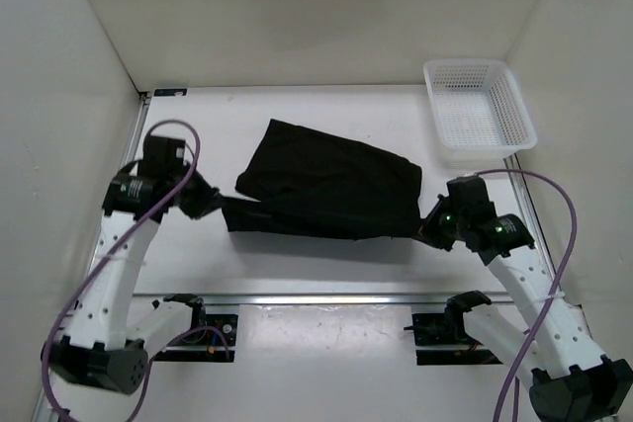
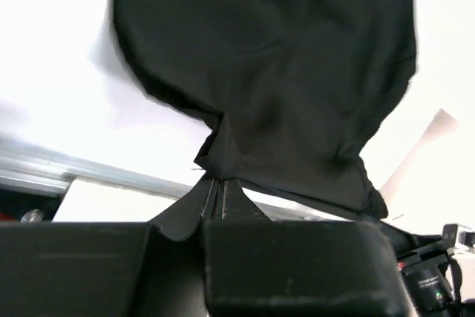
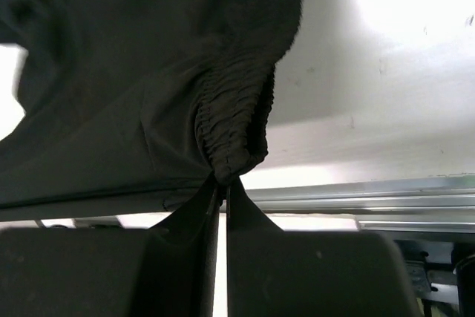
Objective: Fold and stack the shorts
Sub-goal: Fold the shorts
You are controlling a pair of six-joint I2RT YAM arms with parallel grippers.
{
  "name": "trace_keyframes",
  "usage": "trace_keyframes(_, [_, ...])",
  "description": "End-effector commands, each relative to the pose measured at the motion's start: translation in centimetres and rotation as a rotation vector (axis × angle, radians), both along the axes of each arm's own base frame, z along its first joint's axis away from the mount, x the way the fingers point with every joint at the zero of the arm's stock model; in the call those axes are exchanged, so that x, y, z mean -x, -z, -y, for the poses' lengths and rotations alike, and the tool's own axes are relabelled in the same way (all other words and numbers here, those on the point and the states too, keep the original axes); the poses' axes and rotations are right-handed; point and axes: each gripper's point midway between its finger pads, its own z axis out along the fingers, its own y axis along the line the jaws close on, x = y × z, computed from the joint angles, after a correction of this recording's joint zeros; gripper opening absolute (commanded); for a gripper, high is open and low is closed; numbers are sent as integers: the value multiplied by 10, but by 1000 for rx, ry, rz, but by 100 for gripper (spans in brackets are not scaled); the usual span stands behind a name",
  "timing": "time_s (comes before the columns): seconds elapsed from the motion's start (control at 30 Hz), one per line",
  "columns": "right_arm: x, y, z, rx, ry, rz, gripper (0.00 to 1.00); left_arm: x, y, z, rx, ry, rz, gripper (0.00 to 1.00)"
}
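Note:
The black shorts point(image 1: 326, 185) lie across the middle of the white table, stretched between both grippers. My left gripper point(image 1: 220, 207) is shut on the shorts' near left corner; in the left wrist view the fabric point(image 2: 282, 72) hangs from the pinched tips point(image 2: 215, 183). My right gripper point(image 1: 427, 227) is shut on the near right corner, at the gathered elastic waistband point(image 3: 234, 124), pinched at the fingertips point(image 3: 223, 183). The near edge is pulled taut between the two grips.
A white plastic mesh basket point(image 1: 480, 106) stands at the back right corner of the table. White walls enclose the table on three sides. A metal rail point(image 1: 326, 298) runs along the near edge, between the arm bases.

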Motion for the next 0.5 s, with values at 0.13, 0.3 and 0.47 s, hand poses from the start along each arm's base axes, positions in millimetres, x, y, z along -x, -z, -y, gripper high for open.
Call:
trace_keyframes(0.13, [-58, -38, 41, 275, 122, 101, 0, -111, -74, -19, -187, -7, 209, 10])
trace_keyframes(0.3, [-118, -48, 34, 322, 119, 132, 0, -188, -61, -9, -224, 38, 179, 10])
trace_keyframes(0.47, [-169, -46, 42, 325, 177, 138, 0, -251, -64, 6, -231, 73, 224, 10])
